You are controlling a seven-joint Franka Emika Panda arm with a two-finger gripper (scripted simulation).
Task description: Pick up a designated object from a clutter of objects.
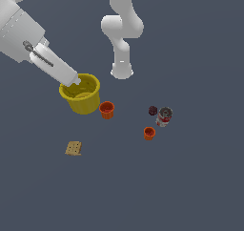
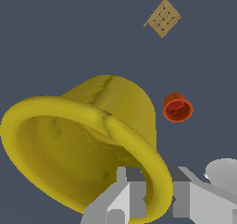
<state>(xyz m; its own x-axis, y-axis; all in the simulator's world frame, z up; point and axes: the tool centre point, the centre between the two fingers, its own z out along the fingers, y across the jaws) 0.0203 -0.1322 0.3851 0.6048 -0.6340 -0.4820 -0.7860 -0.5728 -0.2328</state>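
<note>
Dark grey-blue floor fills both views, no edges showing. I see my gripper [image 2: 155, 204] clamped across the flared rim of the yellow cup [image 1: 82, 96], one finger [image 2: 121, 201] inside, one outside. An orange-red cup [image 1: 106, 110] sits just beside it; a cracker [image 1: 73, 148] lies nearby.

You are looking at flat, even simulator light in both views, neither dim nor harsh. The dark blue-grey counter [image 1: 190, 187] carries no cast shadows, so you cannot tell where the light comes from. The white arm [image 1: 121, 29] shades softly to grey on its curves without glare. In the exterior view the small things look coarse and pixelated. In the wrist view the yellow cup [image 2: 83, 149] fills much of the picture, its texture smeared and blotchy, its rim edge jagged. You see no focus blur and no bending at the edges.
</note>
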